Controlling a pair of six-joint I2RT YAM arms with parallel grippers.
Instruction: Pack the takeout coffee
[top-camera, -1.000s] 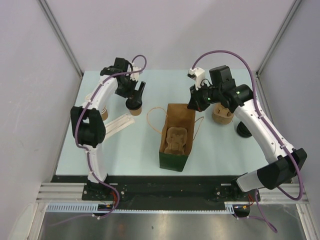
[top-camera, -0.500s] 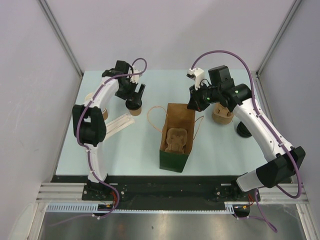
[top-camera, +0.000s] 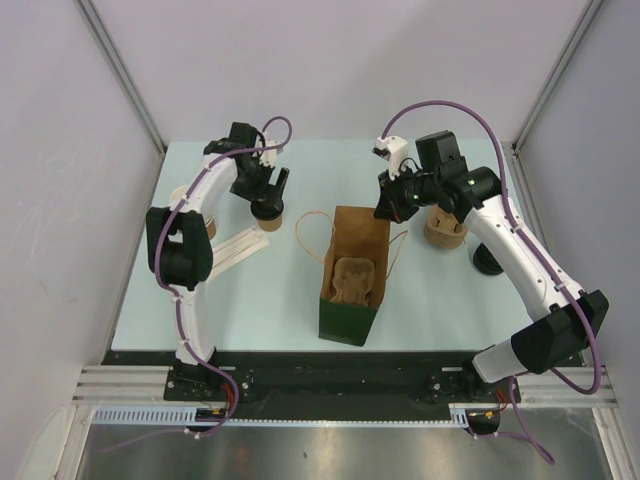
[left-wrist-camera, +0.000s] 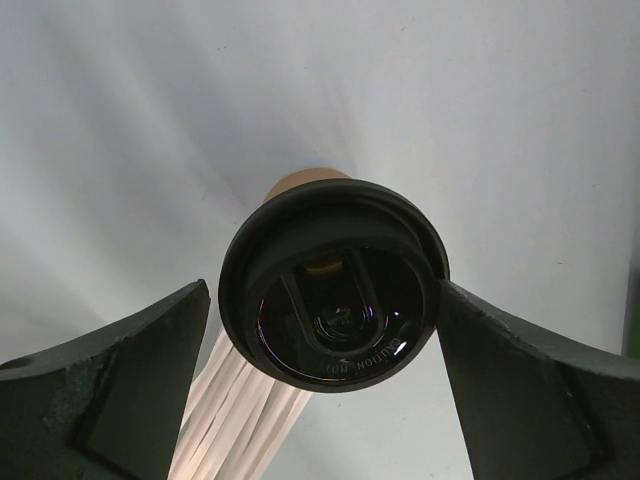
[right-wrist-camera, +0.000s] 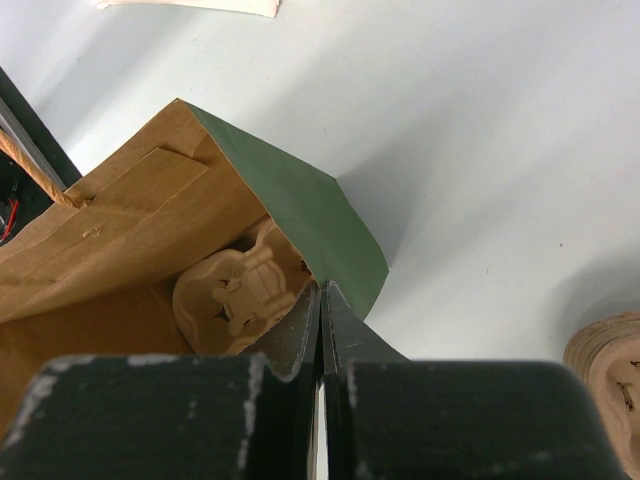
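Note:
The takeout coffee (top-camera: 267, 211), a tan paper cup with a black lid, stands at the back left of the table. My left gripper (top-camera: 268, 197) is open and comes down over it. In the left wrist view (left-wrist-camera: 322, 292) the fingers flank the lid (left-wrist-camera: 335, 285), with a gap on the left side and the right finger at the lid's edge. The green paper bag (top-camera: 345, 318) stands open at the middle. My right gripper (top-camera: 385, 211) is shut on its far right rim, as the right wrist view (right-wrist-camera: 322, 292) shows on the green bag wall (right-wrist-camera: 320, 215).
A pulp cup carrier (top-camera: 351, 280) lies inside the bag, also seen in the right wrist view (right-wrist-camera: 240, 290). More carriers (top-camera: 445, 229) and a black lid (top-camera: 488, 265) sit at the right. White paper strips (top-camera: 236, 248) and stacked cups (top-camera: 207, 226) lie by the left arm.
My left gripper has lowered slightly around the cup. The right gripper and the bag have stayed put.

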